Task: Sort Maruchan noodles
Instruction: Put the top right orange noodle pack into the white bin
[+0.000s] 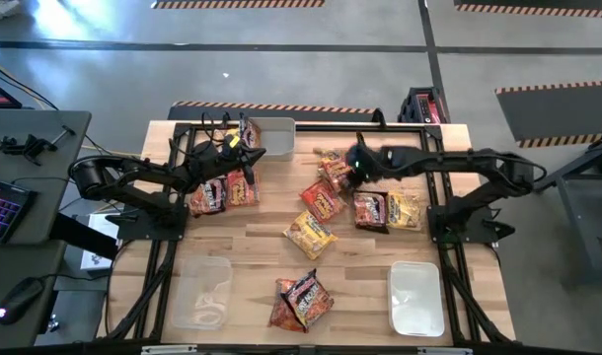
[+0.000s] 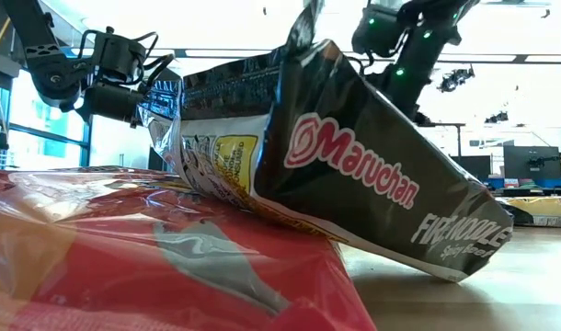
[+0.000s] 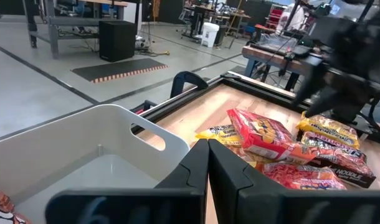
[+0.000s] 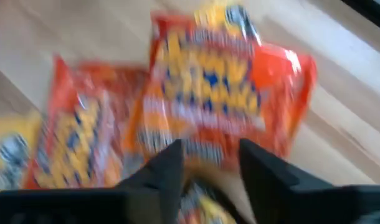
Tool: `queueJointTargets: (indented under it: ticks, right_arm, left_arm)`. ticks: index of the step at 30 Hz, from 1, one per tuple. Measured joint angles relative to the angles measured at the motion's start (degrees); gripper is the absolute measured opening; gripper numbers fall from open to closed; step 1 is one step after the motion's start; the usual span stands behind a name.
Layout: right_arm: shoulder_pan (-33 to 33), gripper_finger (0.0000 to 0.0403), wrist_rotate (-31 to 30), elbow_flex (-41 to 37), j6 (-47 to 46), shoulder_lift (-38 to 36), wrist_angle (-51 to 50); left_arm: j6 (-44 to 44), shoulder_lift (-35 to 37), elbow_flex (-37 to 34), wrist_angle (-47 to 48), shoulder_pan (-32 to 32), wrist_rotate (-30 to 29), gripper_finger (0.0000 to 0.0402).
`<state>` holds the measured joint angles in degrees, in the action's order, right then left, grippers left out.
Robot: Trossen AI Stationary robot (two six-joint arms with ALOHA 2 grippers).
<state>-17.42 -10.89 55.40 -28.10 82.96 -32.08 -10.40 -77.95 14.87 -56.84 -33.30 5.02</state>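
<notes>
Maruchan noodles lie scattered on the wooden table: red-orange packets, yellow ones and dark ones. My right gripper hangs open, slanting down over a red-orange packet at the middle far side; that packet lies flat on others. My left gripper is shut, with nothing showing between its fingers, and is held level beside the white far bin. A dark packet and a red-orange one lie just near of it. Close to the low camera, a dark packet leans on a red one.
A clear bin stands at the near left and a white one at the near right. A small pile of dark and red packets lies between them at the near edge. A black frame runs round the table.
</notes>
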Motion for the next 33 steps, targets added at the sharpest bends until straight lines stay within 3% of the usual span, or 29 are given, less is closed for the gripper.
queueJointTargets:
  ticks: [3, 6, 13, 20, 25, 33]
  right_arm:
    - [-4.2, 0.0213, 5.5, 0.3, 0.7, 1.2, 8.2]
    - [-4.2, 0.0253, 6.1, 3.8, 3.7, 4.9, 9.3]
    - [1.6, 0.0265, -7.8, 22.2, 5.7, 20.5, -7.7]
    - [3.1, 0.0263, -15.1, 36.0, 1.0, 34.1, -19.7]
    - [3.0, 0.0225, -19.1, 40.7, 0.0, 39.3, -25.3]
    - [3.1, 0.0074, -19.2, 40.9, 0.7, 40.9, -25.7]
  left_arm:
    - [0.0, 0.0, 0.0, 0.0, 0.0, 0.0, 0.0000]
    - [0.0, 0.0, 0.0, 0.0, 0.0, 0.0, 0.0001]
    - [0.0, 0.0, 0.0, 0.0, 0.0, 0.0, 0.0001]
    - [0.1, 0.0, 0.0, 0.3, 0.0, 0.0, 0.0001]
    - [0.1, 0.0, 0.0, 0.5, 0.0, 0.0, 0.0001]
    - [0.1, 0.0, 0.0, 0.5, 0.0, 0.0, 0.0001]
